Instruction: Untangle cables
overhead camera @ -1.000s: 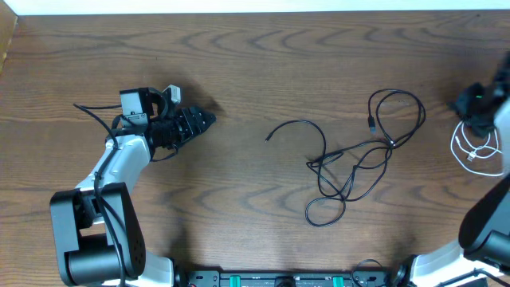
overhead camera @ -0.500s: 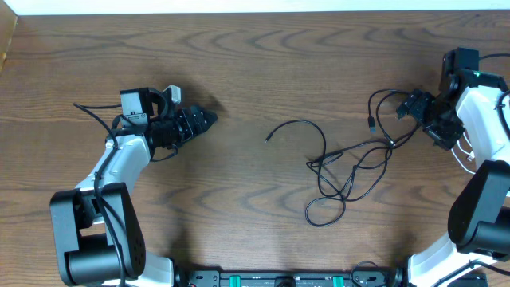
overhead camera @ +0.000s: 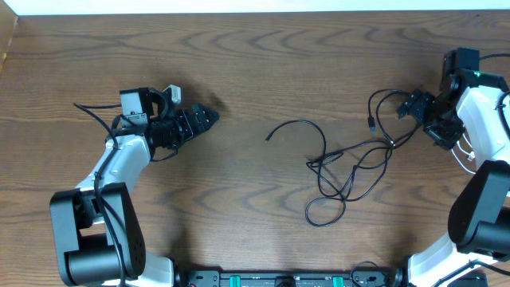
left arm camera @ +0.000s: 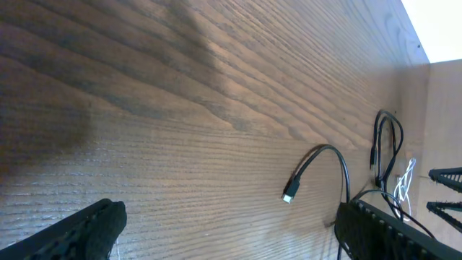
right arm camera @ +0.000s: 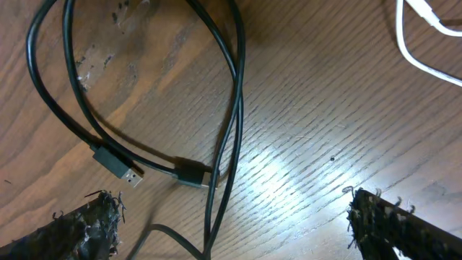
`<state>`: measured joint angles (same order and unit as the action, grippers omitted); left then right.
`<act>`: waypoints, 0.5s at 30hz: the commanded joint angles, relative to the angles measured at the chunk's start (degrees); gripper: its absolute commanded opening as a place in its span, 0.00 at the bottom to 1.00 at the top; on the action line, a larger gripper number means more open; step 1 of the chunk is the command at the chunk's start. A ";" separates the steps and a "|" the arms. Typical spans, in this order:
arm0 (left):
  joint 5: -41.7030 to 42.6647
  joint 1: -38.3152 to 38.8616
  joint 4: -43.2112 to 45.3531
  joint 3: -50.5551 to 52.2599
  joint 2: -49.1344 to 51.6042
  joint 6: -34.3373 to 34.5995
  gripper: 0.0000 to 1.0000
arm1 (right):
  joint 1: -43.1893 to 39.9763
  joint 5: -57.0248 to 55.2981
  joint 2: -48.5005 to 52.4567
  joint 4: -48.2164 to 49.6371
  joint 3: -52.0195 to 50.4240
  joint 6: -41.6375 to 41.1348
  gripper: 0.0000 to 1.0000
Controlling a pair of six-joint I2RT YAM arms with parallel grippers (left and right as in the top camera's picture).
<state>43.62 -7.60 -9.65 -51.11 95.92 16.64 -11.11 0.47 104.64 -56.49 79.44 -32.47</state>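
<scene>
The right end effector [right arm camera: 229, 217] is hanging over the bench with its jaws spread wide and gripping nothing. Directly beneath it, in its wrist view, two small black plug ends [right arm camera: 119, 165] are lying side by side inside a loop of the thin black flexible cables [overhead camera: 351, 163], whose knotted crossings are sitting toward its 7 o'clock in the overhead view. The short white cord [right arm camera: 420, 32] is lying toward 4 o'clock, appearing clear of the black ones. The left end effector [left arm camera: 227, 231] is likewise gaping wide and empty, well apart from the tangle, with one free black plug tip [left arm camera: 290, 193] lying toward its 3 o'clock on the dark brown wooden bench [overhead camera: 255, 56]. To do this step well, I judge the right jaws should be closing on a single strand just behind a plug, not where strands are overlapping, then drawing it slowly toward 3 o'clock while the left is reaching in to pin the free end, so the knot is loosening rather than tightening.
</scene>
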 commanded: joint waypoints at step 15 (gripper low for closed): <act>-14.58 13.75 -31.30 -22.40 -3.28 1.25 0.98 | 0.07 -0.28 0.17 -0.09 0.26 -0.02 0.99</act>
<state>39.18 -0.08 -36.69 -67.24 95.09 16.88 -11.11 0.47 104.64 -56.49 79.44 -32.47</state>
